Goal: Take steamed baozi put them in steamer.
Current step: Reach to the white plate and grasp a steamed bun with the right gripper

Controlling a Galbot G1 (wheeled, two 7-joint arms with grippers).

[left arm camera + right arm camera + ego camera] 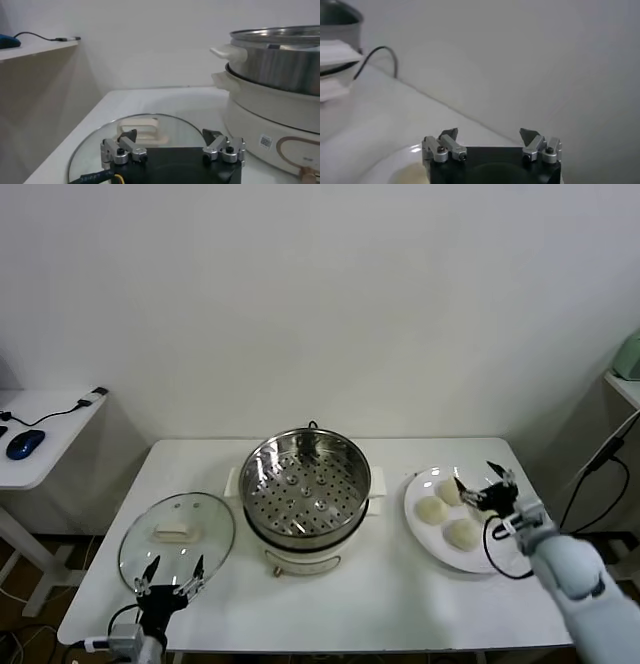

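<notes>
On the white plate (430, 536) at the table's right lie the baozi (432, 510), three showing and a fourth perhaps hidden under the right gripper (485, 484), which hovers over them with jaws apart and nothing held. This looks like the reach for a first bun; next it must drop and close on one. Beside the plate, the steamer (306, 484) stands uncovered mid-table, with clear room between. The lid (176, 536) lies left, by the idle, spread left gripper (170, 576). The plate nears the table's right edge.

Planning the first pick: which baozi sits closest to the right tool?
The far baozi on the plate, right beside the open right tool; the others lie nearer the robot.
</notes>
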